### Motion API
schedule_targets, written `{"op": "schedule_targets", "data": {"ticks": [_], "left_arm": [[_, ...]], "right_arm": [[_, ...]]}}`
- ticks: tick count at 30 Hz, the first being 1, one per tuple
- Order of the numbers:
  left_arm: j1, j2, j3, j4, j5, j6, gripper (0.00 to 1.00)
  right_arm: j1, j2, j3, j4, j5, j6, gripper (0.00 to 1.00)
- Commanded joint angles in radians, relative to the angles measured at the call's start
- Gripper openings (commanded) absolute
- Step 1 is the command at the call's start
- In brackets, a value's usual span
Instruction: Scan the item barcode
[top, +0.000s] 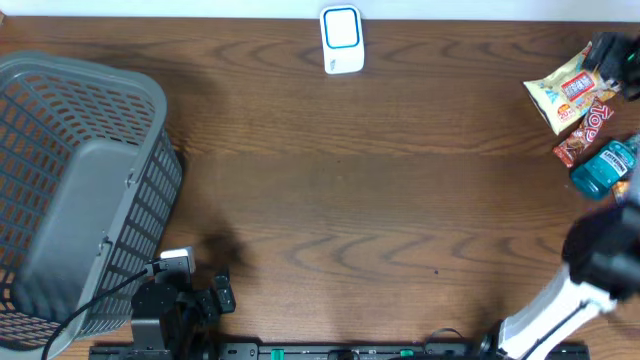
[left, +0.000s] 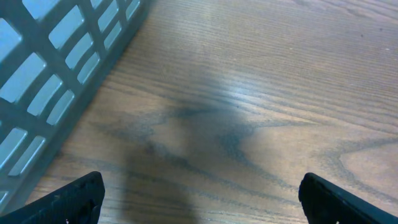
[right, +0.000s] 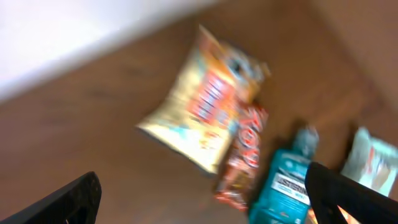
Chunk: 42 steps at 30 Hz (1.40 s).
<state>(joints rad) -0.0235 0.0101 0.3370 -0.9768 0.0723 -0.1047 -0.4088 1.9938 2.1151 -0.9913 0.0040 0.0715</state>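
The white barcode scanner (top: 341, 40) with a blue-framed window stands at the table's far edge, in the middle. Several items lie at the far right, among them a yellow snack bag (top: 565, 92) (right: 202, 112), a red candy wrapper (top: 588, 132) (right: 244, 155) and a teal bottle (top: 605, 168) (right: 287, 183). My right gripper (right: 202, 186) hovers open above them with nothing between its fingers; the bottle lies close to the right finger. The picture in the right wrist view is blurred. My left gripper (left: 200, 183) is open and empty over bare wood beside the basket.
A large grey plastic basket (top: 75, 180) (left: 56, 68) fills the left side of the table. A white and green packet (right: 373, 162) lies right of the bottle. The dark object (top: 612, 55) by the snack bag is my right gripper. The right arm (top: 560, 300) rises at the lower right.
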Motion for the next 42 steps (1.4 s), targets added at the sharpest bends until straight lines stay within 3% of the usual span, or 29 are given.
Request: {"op": "schedule_targets", "data": {"ticks": [1,12,28,37,42], "left_arm": [[0.000,-0.006,0.006,-0.014,-0.005,-0.002,1.00],[0.000,-0.006,0.006,-0.014,-0.005,-0.002,1.00],[0.000,-0.006,0.006,-0.013,-0.005,-0.002,1.00],[0.000,-0.006,0.006,-0.014,-0.005,-0.002,1.00],[0.000,-0.006,0.006,-0.014,-0.005,-0.002,1.00]], "right_arm": [[0.031,-0.251,0.018,-0.038,-0.215,0.002,0.99],[0.057,-0.716,0.018,-0.275,-0.220,0.002,0.99],[0.057,-1.191,0.018,-0.420,-0.187,-0.013,0.99],[0.063,-1.352,-0.056,-0.373,-0.171,-0.024,0.99],[0.086,-1.501,-0.335,-0.183,-0.237,-0.020,0.99]]}}
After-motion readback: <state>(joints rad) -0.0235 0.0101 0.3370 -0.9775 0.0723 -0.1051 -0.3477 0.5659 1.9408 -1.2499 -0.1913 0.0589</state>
